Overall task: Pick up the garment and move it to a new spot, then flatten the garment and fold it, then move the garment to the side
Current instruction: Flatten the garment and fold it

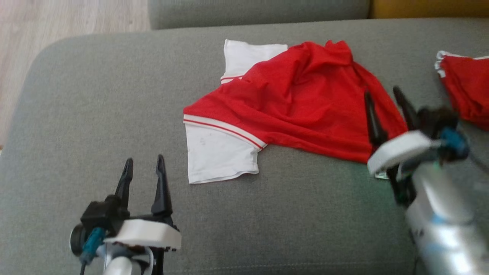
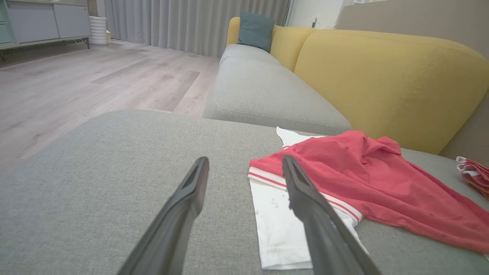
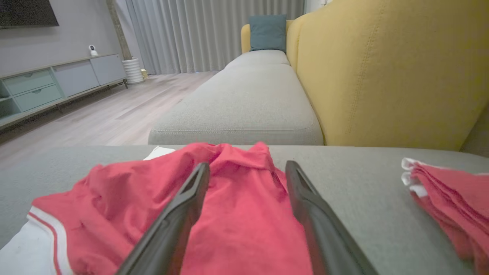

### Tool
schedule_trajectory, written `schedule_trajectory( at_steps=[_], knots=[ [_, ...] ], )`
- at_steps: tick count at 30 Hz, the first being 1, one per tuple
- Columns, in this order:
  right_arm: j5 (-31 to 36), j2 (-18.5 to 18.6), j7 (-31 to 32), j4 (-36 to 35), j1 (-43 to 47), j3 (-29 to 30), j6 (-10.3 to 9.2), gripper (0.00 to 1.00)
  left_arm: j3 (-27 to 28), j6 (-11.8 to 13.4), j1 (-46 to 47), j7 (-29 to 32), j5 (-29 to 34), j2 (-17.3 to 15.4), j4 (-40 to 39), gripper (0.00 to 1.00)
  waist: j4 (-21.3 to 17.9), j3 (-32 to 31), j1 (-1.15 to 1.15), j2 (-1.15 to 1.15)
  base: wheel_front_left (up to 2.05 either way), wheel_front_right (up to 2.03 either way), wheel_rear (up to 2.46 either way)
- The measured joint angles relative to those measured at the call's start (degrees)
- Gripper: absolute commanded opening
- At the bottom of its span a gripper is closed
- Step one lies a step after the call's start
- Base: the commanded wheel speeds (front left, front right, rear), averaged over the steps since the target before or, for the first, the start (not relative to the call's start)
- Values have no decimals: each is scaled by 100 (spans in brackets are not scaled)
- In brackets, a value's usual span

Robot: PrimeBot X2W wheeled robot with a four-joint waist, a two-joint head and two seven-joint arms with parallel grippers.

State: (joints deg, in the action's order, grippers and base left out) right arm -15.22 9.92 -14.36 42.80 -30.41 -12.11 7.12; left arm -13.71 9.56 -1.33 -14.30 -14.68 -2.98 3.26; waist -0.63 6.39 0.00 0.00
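1. While both claws stand released with nothing between their fingers, the garment [image 1: 301, 103], a red shirt with white sleeves, lies rumpled at the upper middle of the head view on the grey seat cushion [image 1: 95, 114].
2. The right gripper [image 1: 382, 91] is over the shirt's edge at the right of the frame; whether it touches the cloth I cannot tell. The left gripper [image 1: 144, 158] sits at the lower left, apart from the cloth, with the nearer white sleeve [image 1: 217, 156] just up and right of it.
3. Flattening looks like the step in hand: the red body is bunched and lies over part of the farther sleeve [image 1: 244, 57].
4. To do it well, each claw should pinch a single layer at an outer edge, the left on the near sleeve's hem and the right on the red hem. They should then draw apart low across the cushion, so the creases slide out rather than lift.
5. Keep the right arm's pull away from the second red cloth [image 1: 466, 88] at the right edge, which lies near but apart.
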Motion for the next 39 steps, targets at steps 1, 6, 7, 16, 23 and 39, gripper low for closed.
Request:
schedule_trajectory(
  at_steps=[1, 6, 7, 16, 23, 39],
  knots=[
    [160, -108, 0, -192, 243, 185, 0, 100, 9, 1, -46, 0, 0, 0, 15, 100, -21, -46, 0, 0, 0, 0, 0],
    [603, -498, 0, -934, 1049, 756, 0, 100, 87, 1, -220, 0, 0, 0, 45, 100, -75, -192, 0, 0, 0, 0, 0],
    [665, -563, 0, -1107, 1213, 873, 0, 100, 107, 1, -255, 0, 0, 0, 56, 100, -82, -220, 0, 0, 0, 0, 0],
    [487, -676, 134, -2260, 2327, 860, 0, 100, 176, -2, -511, 0, -1, -1, 77, 100, -63, -449, 0, 0, 0, 0, 0],
    [359, -712, 280, -2581, 2571, 771, 0, 100, 186, -8, -599, 0, -1, -2, 87, 100, -44, -603, 0, 0, 0, 0, 0],
    [422, -713, 428, -2727, 2761, 772, 0, 100, 164, -55, -704, 0, 49, -2, 88, 100, -41, -697, 0, 0, 0, 0, 0]
  ],
)
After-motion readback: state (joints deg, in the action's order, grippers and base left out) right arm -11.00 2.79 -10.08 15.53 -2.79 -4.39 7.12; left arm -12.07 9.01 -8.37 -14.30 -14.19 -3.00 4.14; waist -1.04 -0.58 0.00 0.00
